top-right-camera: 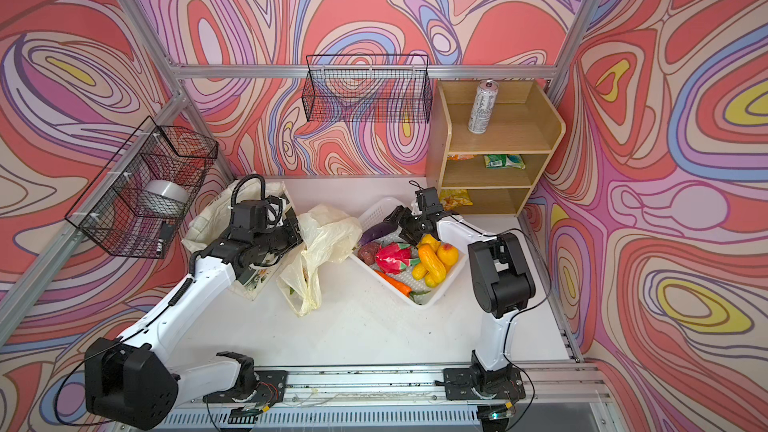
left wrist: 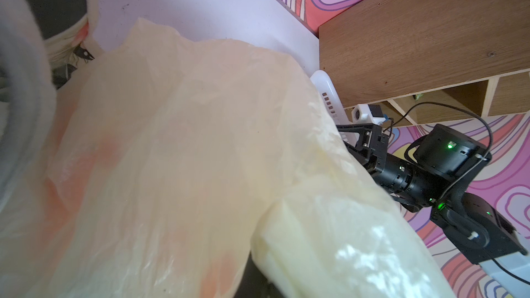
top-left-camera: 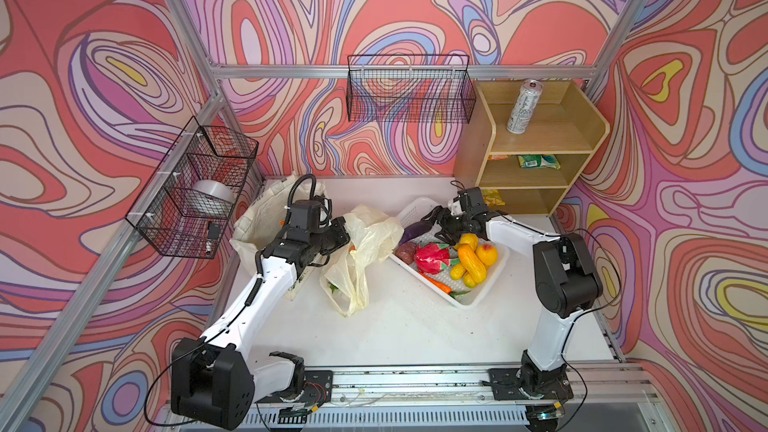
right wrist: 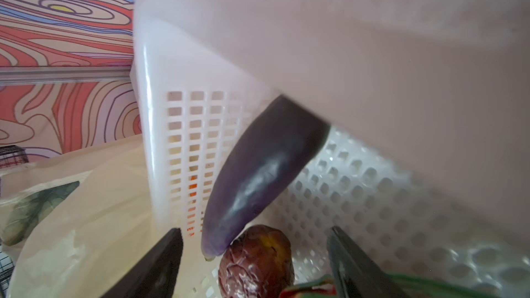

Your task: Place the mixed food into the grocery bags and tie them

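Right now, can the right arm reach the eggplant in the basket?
Probably yes. The right gripper hangs open right by the eggplant, which lies uncovered along the basket wall; only a brown fruit sits at its tip.

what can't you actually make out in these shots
What the left tool grips: its tip is buried in the plastic bag in both top views, and the bag fills the left wrist view.
Inside of the canvas tote: the left arm covers most of it in both top views.
Print on the shelf packets: too small in both top views.
Stem end of the eggplant: behind a blurred white surface in the right wrist view.
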### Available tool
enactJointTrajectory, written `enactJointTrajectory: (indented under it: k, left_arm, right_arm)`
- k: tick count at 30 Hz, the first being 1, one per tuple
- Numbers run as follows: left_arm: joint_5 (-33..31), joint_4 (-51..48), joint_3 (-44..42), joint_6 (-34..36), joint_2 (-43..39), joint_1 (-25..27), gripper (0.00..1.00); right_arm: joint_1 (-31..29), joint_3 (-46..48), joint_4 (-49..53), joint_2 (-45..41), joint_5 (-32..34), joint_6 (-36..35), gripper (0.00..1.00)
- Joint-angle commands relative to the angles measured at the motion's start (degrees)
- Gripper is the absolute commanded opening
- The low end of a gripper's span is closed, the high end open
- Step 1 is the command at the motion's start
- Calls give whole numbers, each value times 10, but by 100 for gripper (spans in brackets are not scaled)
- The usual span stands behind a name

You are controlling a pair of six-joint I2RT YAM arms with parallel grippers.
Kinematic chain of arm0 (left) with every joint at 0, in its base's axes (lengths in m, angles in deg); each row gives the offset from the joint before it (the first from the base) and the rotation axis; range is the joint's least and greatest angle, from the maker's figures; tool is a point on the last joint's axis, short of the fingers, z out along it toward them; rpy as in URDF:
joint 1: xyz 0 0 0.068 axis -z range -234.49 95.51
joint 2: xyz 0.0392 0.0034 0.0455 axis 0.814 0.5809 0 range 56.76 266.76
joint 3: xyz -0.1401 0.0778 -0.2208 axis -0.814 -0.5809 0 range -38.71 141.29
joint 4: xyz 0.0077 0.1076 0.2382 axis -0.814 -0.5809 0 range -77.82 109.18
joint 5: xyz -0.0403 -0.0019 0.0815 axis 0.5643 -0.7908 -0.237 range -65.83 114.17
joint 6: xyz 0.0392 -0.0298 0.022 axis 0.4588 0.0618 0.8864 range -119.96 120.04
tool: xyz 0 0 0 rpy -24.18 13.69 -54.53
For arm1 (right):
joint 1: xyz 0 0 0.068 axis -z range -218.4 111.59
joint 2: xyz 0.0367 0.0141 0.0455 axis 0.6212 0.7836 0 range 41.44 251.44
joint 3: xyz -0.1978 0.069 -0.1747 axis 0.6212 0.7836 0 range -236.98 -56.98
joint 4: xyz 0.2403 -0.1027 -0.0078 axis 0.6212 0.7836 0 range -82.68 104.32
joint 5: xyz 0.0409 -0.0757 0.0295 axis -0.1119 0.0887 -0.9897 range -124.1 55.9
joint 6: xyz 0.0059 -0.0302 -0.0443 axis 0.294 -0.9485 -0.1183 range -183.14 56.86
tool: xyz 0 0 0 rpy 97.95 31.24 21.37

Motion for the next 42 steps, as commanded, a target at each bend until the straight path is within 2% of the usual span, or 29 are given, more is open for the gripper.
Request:
enactJointTrajectory:
  k: [1,8,11,14,17,20,25,30,33,38,42]
  left_arm:
    - [-3,-6,10,-2,4,-3,0]
    - [-4,-11,14,-2,3,-3,0]
    - [-6,-13,13,-3,2,-3,0]
    - [-8,-17,14,-2,0,-3,0]
    - [-9,-19,14,0,-2,-3,0]
    - [-9,-21,14,0,-1,-3,0]
    - [-8,-14,10,0,-1,-3,0]
    - [-5,-5,3,-5,1,-3,0]
    - [-9,-8,4,-5,-2,-3,0]
    - [-27,-22,10,2,-12,-3,0]
    - [-49,-30,16,5,-18,-3,0]
  right_arm:
    - [-4,-23,84,10,8,3,84]
    - [-2,-115,63,138,-90,40,87]
    - [-3,-135,39,177,-101,63,88]
    - [-2,-107,-52,176,-108,104,85]
    - [-2,-68,-175,164,-122,135,72]
    - [-2,-65,-181,155,-125,130,68]
    - [-4,-73,-111,122,-127,72,68]
    - [-9,-66,-103,110,-158,73,70]
    - [-18,-83,-64,99,-151,43,71]
    - [-43,-134,102,51,-28,-114,70]
    - [-52,-104,114,-11,58,-218,70]
